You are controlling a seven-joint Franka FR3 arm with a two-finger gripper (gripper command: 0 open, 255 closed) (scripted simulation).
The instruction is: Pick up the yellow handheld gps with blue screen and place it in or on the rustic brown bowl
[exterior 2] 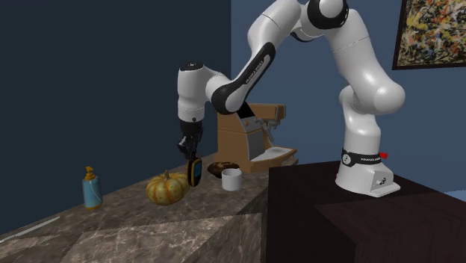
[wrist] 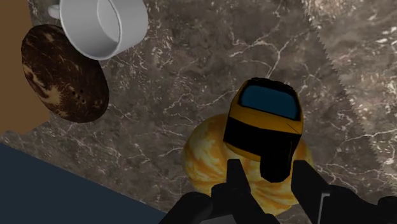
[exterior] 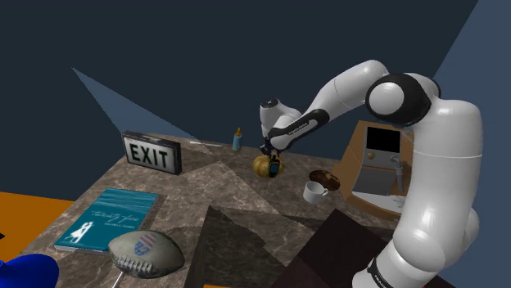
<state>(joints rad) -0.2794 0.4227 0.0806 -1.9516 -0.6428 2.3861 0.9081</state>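
Item: gps (wrist: 264, 124), yellow body, blue screen, black lower casing. Location: clamped in the end effector (wrist: 266, 172), whose fingers (wrist: 233, 181) close narrowly on its black end. I see it hanging right beside the pumpkin (exterior 2: 167, 187), and I judge it off the worktop (exterior 2: 149, 224). Orientation: long axis close to upright and in line with the fingers, screen end pointing down at the worktop, gripped end up. In the second exterior view it leans only slightly. Step in hand, as I read it: grasp and lift are done, carry not yet made. Destination: bowl (wrist: 63, 73), dark brown and shallow, just beside the mug (wrist: 105, 25) and apart from the pumpkin. Next move calls for a sideways carry with enough height to pass the mug rim, then centring over the bowl, lowering and opening. Hanging end-down like this, the gps will likely tip flat on release.
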